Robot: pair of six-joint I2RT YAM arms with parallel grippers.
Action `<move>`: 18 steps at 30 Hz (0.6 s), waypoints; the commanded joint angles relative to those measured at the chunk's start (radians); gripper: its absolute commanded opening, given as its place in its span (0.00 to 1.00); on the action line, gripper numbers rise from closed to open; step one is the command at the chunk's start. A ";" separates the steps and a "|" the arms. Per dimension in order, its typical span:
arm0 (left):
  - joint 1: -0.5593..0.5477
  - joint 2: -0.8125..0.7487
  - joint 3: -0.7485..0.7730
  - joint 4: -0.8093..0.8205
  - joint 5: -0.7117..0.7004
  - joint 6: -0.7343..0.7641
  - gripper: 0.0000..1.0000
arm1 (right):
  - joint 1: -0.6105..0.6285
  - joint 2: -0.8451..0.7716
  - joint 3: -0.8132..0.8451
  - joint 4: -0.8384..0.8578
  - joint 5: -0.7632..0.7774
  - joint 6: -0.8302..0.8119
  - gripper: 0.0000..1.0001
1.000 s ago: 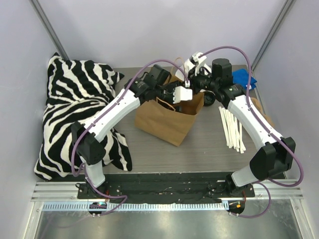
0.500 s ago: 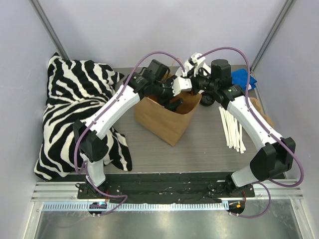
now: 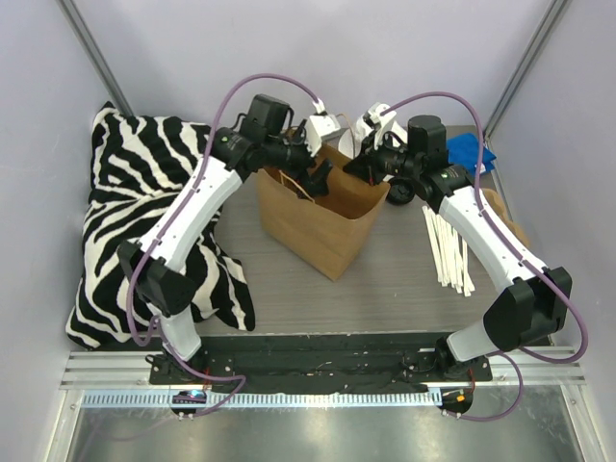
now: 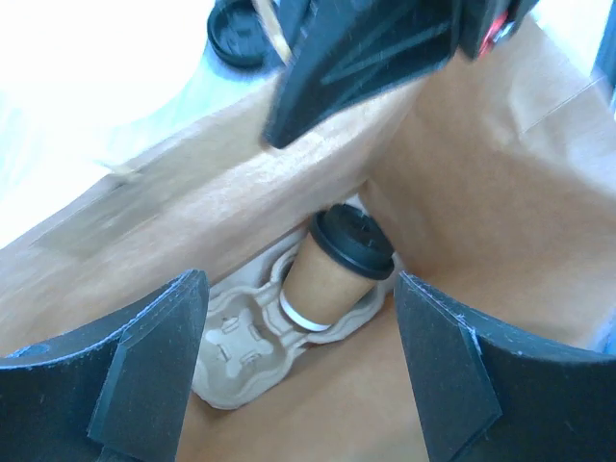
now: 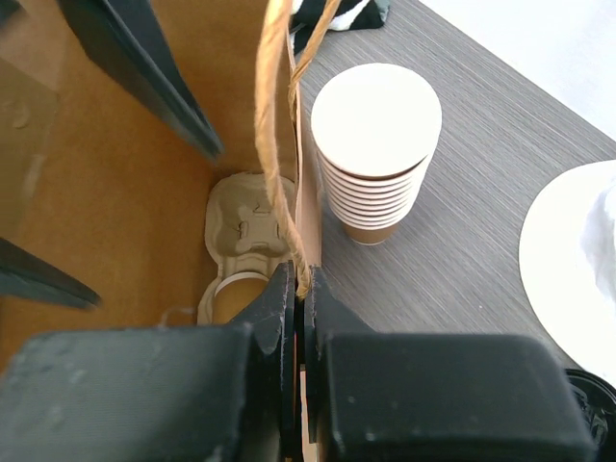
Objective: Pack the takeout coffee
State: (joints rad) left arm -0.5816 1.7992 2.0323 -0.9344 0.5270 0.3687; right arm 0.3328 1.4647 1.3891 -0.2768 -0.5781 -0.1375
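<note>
The takeout coffee [image 4: 332, 274], a kraft cup with a black lid, sits tilted in a pulp cup carrier [image 4: 241, 346] at the bottom of a brown paper bag [image 3: 318, 226]. My left gripper [image 4: 298, 284] is open and empty above the cup, at the bag's mouth [image 3: 316, 178]. My right gripper [image 5: 300, 289] is shut on the bag's rim where the twine handle [image 5: 274, 115] meets it, at the bag's far right edge [image 3: 361, 166]. The right wrist view shows the carrier [image 5: 245, 226] and part of the cup [image 5: 236, 298] below.
A stack of lidless paper cups [image 5: 375, 154] stands just outside the bag. A white plate [image 5: 577, 260] lies to its right. A zebra pillow [image 3: 144, 212] fills the left. White sticks [image 3: 448, 245], black lids [image 3: 404, 191] and a blue cloth [image 3: 472, 149] lie on the right.
My left gripper has drawn up and back to the left, out of the bag. The bag stands much as before. The right gripper has kept its hold.
</note>
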 commanded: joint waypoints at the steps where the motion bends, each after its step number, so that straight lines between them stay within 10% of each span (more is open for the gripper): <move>1: 0.028 -0.084 0.040 0.087 0.057 -0.125 0.83 | 0.005 -0.040 0.013 0.013 -0.031 -0.010 0.01; 18: 0.180 -0.181 -0.021 0.394 -0.018 -0.482 0.92 | 0.025 -0.081 0.034 -0.005 -0.143 0.012 0.01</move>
State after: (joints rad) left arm -0.4271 1.6550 2.0151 -0.6338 0.5396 -0.0227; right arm 0.3439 1.4425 1.3891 -0.3107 -0.6666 -0.1299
